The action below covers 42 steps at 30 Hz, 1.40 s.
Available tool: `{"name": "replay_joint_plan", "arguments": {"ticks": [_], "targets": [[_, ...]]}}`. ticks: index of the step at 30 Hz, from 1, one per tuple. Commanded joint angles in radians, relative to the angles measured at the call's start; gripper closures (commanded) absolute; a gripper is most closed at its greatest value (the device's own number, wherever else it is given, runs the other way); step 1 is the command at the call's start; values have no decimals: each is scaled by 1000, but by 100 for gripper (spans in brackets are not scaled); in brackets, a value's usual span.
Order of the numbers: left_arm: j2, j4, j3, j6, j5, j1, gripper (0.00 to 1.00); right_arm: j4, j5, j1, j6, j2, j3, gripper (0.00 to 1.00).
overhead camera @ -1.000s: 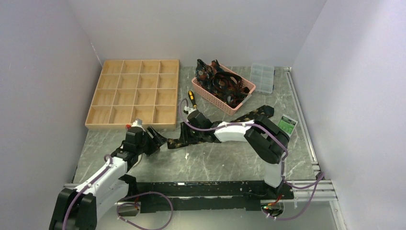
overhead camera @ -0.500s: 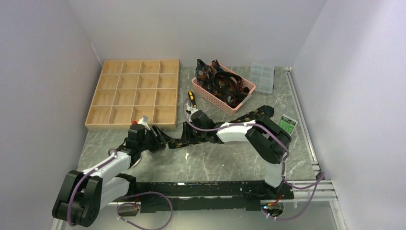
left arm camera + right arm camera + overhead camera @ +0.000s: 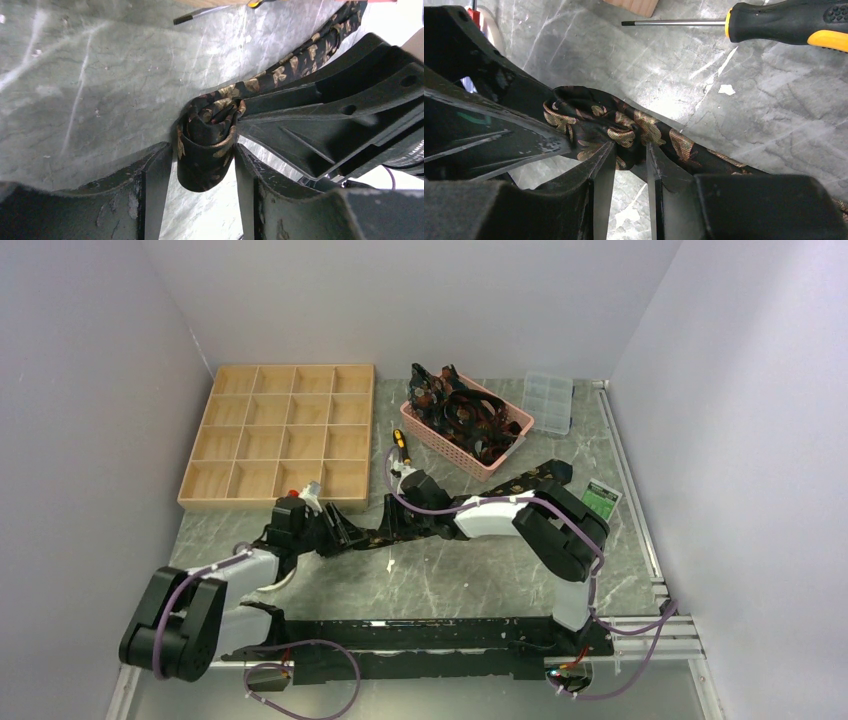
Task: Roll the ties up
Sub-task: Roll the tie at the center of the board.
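Note:
A black tie with tan-gold patterns lies stretched across the table from behind the right arm toward the middle. Its left end is wound into a small roll. My left gripper has this roll between both fingers, still closing. My right gripper is shut on the tie fabric right beside the roll, facing the left gripper. In the top view the left gripper and right gripper meet nose to nose. More ties are piled in a pink basket.
A wooden tray with compartments stands at the back left, close behind the grippers. A yellow-black screwdriver lies between tray and basket, and shows in the right wrist view. A clear plastic box and a green card sit at the right.
My left arm has swung right and forward, bringing its gripper from beside the tie end onto the rolled end. The right gripper has stayed nearly still.

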Motion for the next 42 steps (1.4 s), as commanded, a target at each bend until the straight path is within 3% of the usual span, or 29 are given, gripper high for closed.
{"name": "replay_joint_plan", "arguments": {"ticks": [1, 7, 17, 20, 24, 33, 42], "targets": [[77, 120, 11, 26, 110, 4, 47, -15, 9, -7, -7, -19, -18, 68], [91, 154, 1, 24, 128, 4, 58, -10, 6, -7, -7, -22, -18, 68], [44, 6, 50, 61, 98, 3, 97, -9, -7, -6, -5, -58, -20, 65], [24, -117, 84, 79, 50, 3, 97, -34, 18, -6, 1, -110, -32, 53], [-5, -413, 181, 118, -106, -10, 97, -89, 103, -6, -4, -220, -74, 44], [9, -955, 471, 105, -558, -150, 97, -150, 278, -8, -20, -484, -251, 44], [284, -1338, 757, 92, -861, -280, 97, -186, 368, -12, -12, -661, -401, 44]]}}
